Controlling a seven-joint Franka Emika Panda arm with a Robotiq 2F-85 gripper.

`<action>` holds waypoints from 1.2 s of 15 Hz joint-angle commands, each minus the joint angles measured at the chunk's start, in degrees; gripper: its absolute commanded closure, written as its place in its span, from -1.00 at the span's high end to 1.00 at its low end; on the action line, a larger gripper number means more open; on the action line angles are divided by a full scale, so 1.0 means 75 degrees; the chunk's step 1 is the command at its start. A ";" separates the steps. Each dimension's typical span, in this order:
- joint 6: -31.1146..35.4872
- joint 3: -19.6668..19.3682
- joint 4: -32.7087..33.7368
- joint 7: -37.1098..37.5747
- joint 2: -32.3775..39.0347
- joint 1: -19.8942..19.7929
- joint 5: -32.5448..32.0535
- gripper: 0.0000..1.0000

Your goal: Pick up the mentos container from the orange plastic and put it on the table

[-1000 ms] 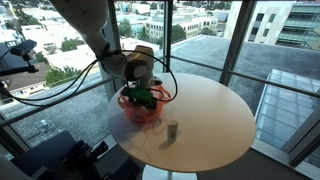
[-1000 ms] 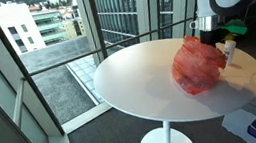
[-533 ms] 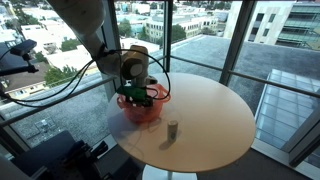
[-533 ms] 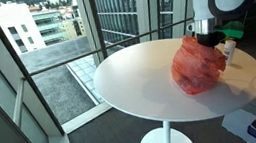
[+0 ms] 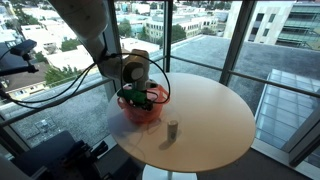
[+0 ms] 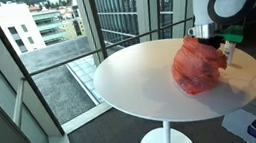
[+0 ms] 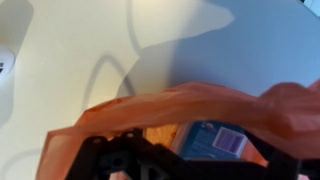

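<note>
While your tool (image 5: 141, 98) hangs at the rim of the orange plastic (image 7: 170, 108), the mentos container (image 7: 213, 140) lies inside, right of ctr in wrist view; jaws are apart.

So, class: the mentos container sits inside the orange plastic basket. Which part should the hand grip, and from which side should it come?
Probably its two opposite side walls, coming straight down from above. The mentos container lies low inside the orange plastic, whose walls block any sideways approach; only the open top is free. The hand hangs over it.
</note>
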 commanded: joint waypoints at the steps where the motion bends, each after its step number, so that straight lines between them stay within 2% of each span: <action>1: 0.0117 -0.0080 0.0239 0.0268 0.0230 0.0047 -0.0134 1.00; 9: 0.0517 0.0041 0.0239 0.0541 0.0175 -0.0024 0.0440 1.00; 18: 0.0741 -0.0137 0.0159 0.1269 0.0183 0.0397 0.0106 1.00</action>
